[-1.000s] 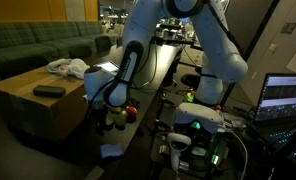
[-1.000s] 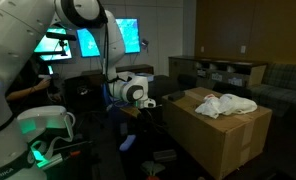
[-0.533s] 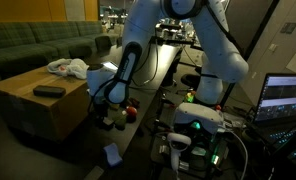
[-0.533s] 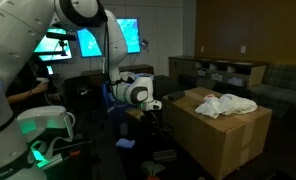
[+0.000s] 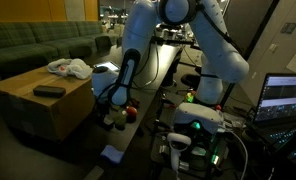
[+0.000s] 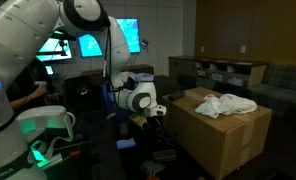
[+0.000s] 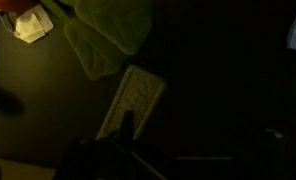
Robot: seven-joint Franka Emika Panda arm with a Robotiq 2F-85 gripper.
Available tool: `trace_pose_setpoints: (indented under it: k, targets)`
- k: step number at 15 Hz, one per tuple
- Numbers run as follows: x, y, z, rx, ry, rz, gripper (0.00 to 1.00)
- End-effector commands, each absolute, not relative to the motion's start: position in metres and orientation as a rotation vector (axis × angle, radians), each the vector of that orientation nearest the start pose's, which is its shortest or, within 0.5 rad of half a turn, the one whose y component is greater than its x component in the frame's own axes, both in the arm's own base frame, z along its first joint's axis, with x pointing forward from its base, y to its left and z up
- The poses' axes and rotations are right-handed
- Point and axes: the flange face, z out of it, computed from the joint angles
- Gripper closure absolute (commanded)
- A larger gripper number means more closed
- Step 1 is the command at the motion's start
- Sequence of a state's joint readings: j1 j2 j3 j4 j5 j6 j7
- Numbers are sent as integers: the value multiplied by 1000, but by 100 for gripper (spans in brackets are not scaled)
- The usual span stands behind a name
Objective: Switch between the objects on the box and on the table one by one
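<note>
Change since a second ago: small light-blue flat piece (image 5: 110, 155) sat a touch higher under the gripper (image 5: 112, 103). Half a second ago it stood more on edge. Now it lies flat on the dark surface (image 7: 218, 90), apart from the fingers. Wrist has come a little lower beside the large tan cardboard box (image 5: 28, 110).

Gripper: nothing held. Jaw spread is wide, fully open.

On the box top, unchanged: crumpled white cloth rag (image 5: 68, 67) toward the far edge, flat black bar (image 5: 48, 91) nearer the front, the two apart.

Red roundish piece (image 5: 131, 113) sits low, just beside the box and near the gripper.

View differences:
- The black bar shows in both exterior views, and the red piece shows in the wrist view too.
- In both exterior views the rag (image 6: 228, 103) and the blue piece (image 6: 126, 146) show, the piece below the gripper (image 6: 155, 113), off the box (image 6: 223, 130).
- Wrist view shows only part of the blue piece, at the upper right edge, and a separate pale rectangle (image 7: 133, 100), set askew, with green leaf-like shapes (image 7: 108, 25) and a white crumpled scrap (image 7: 30, 25) beyond it.
</note>
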State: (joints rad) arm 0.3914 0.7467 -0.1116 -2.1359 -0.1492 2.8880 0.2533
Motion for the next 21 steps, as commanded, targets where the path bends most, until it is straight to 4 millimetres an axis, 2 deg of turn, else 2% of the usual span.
trace_pose_setpoints:
  k: [1, 4, 7, 21]
  targets:
    - [527, 137, 42, -3248, -243, -159, 0]
    - [530, 116, 35, -3241, -170, -197, 0]
    - [531, 105, 26, -3214, -114, -208, 0]
    - [534, 96, -11, -3138, 31, -182, 0]
